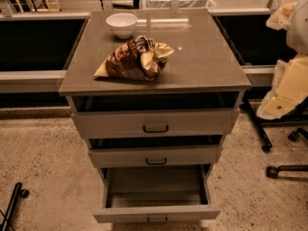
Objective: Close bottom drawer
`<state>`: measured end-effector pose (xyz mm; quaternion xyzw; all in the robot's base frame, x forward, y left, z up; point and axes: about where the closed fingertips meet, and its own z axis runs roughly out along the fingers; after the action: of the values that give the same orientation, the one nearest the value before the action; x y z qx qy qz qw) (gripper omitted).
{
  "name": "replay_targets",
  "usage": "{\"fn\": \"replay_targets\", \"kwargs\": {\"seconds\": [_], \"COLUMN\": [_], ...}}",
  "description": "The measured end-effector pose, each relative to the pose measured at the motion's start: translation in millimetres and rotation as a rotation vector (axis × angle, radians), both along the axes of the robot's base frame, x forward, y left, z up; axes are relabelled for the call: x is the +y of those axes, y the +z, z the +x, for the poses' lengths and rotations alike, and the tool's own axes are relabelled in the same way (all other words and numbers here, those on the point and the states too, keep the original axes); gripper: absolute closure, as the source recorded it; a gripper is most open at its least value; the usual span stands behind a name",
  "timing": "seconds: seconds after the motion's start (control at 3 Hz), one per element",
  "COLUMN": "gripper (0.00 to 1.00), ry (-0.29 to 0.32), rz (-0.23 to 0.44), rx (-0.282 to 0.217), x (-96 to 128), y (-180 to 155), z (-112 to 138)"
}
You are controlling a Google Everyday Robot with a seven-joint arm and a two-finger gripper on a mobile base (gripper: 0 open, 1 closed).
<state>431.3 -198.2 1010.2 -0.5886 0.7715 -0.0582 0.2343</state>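
The bottom drawer (156, 213) of the grey-taupe cabinet stands pulled far out, its inside bare, with a small dark handle (157, 220) on its front panel. The middle drawer (155, 156) and top drawer (155, 122) each stand slightly out. My cream-coloured arm and gripper (279, 102) hang at the right edge of the view, right of the cabinet well above top-drawer height, apart from every drawer.
On the cabinet top (207, 61) lie a white bowl (121, 24) and a crumpled brown snack bag (134, 57). Black chair legs with casters (279, 170) stand on the floor at right. A dark stand foot (12, 208) is at lower left. Counters run behind.
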Motion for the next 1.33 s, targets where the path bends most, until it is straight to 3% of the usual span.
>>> {"fn": "replay_targets", "kwargs": {"seconds": [0.33,0.67,1.0,1.33], "gripper": [0.00,0.00,0.00,0.00], "ry": [-0.012,-0.013,0.005,0.011], "rz": [0.092,0.239,0.418,0.500], "rx": [0.039,0.044,0.068,0.123], "x": [2,17,54,69], "y": [-38,-95,-193,-266], "z": [-4,-25,-39,-54]}}
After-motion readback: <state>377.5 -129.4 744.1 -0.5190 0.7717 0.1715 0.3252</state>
